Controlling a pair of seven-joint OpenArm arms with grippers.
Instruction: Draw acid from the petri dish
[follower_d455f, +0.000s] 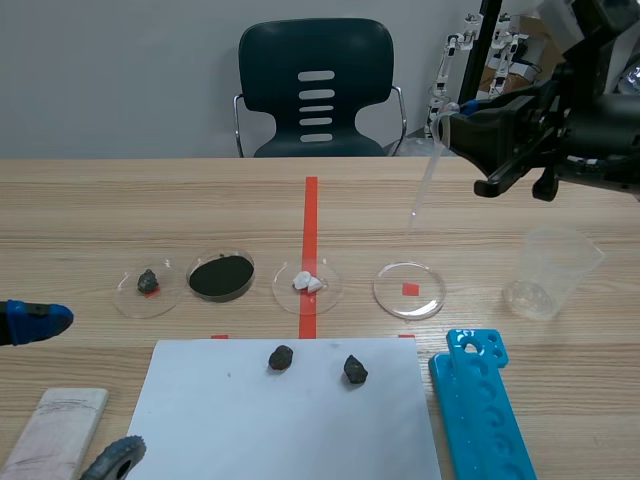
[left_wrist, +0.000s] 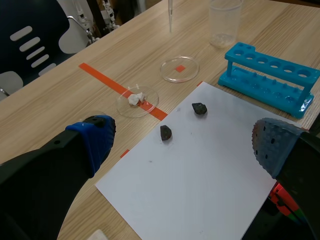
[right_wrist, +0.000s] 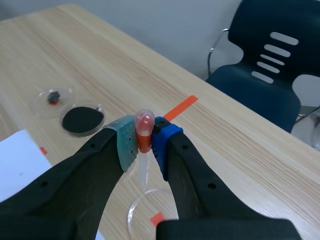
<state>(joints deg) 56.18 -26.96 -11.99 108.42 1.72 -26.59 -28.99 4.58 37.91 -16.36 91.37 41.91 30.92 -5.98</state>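
- Right jaws are clenched on the bulb of the clear plastic pipette (follower_d455f: 428, 180). They hold it high, tip hanging over the far side of the round clear petri dish (follower_d455f: 378, 290) on the wooden counter (follower_d455f: 150, 200), not touching it.
- Left jaws sit released, raised at the near left, well apart from the dish.
- Step in hand, I'd say: the approach, with nothing drawn yet.
- Hard to tell whether the dish holds liquid; it looks clear.
- Next move calls for lowering the tip straight into the dish, then easing off the bulb.
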